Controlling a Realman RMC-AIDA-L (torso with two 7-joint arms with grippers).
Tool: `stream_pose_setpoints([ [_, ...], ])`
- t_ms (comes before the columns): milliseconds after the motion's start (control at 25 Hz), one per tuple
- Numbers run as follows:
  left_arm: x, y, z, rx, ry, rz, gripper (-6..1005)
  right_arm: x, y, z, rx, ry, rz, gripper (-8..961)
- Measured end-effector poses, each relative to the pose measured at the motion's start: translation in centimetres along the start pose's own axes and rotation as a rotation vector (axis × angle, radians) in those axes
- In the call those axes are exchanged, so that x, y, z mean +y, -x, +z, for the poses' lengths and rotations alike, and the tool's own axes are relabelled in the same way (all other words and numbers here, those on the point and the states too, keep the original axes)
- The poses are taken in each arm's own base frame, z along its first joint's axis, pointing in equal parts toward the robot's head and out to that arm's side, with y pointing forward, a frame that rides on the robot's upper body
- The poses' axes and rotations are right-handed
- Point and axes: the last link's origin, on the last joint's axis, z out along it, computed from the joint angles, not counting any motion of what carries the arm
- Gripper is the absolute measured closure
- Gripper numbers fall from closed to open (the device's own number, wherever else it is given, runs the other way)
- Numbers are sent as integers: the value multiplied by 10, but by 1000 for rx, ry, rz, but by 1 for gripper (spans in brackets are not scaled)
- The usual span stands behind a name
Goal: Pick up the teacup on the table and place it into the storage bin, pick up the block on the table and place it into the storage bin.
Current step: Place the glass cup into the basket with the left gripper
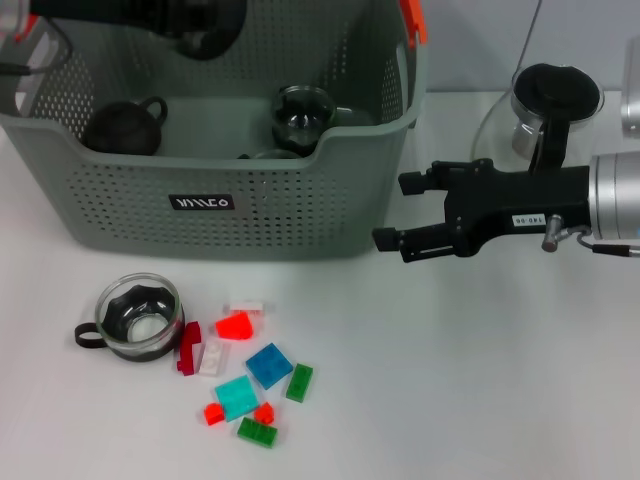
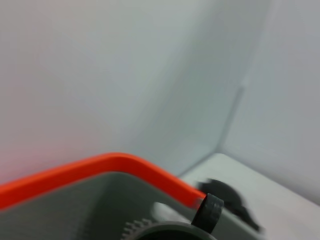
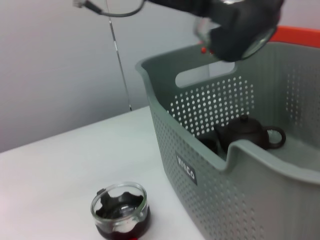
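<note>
The right tool (image 1: 388, 212) hangs off the bin's (image 1: 300, 215) right front corner, fingers spread and holding nothing, pointed across toward the clutter on the left, so I'd say it's lining up for a reach rather than a drop. The left arm (image 1: 140, 15) stretches over the back of the bin, up near the rim; its tool is partly visible, clenched on a dark object. The teacup (image 1: 141, 316), glass with a black handle, sits on the surface just in front of the bin's left half, not yet picked. Right beside it lies a scatter of blocks (image 1: 269, 365): red, blue, teal, green, white, some touching each other, a dark red one hard against the cup. That crowding could make a clean grab awkward. Inside the bin there's already a dark teapot (image 1: 122, 126) on the left and a glass cup (image 1: 303, 115) near the middle, so room remains on the floor of it. A carafe (image 1: 545, 105) stands behind the right arm. The surface is plain white; behind it, a pale blank wall.
</note>
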Motion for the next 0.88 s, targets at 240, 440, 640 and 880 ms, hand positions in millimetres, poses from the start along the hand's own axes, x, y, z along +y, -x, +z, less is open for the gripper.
stream_pose_setpoints([
  [240,-21,1,29,-4,-133,-14,949,3,-3,0,49,29,-9,7],
  [440,-31,9,53,-52,-214,-17,950,9,-2,-2,67,91,-20,7],
  [640,-38,20,72,-94,-276,-8,949,13,-1,1,96,127,-38,7],
  [880,-39,33,89,-137,-334,27,949,19,0,13,133,152,-57,7],
])
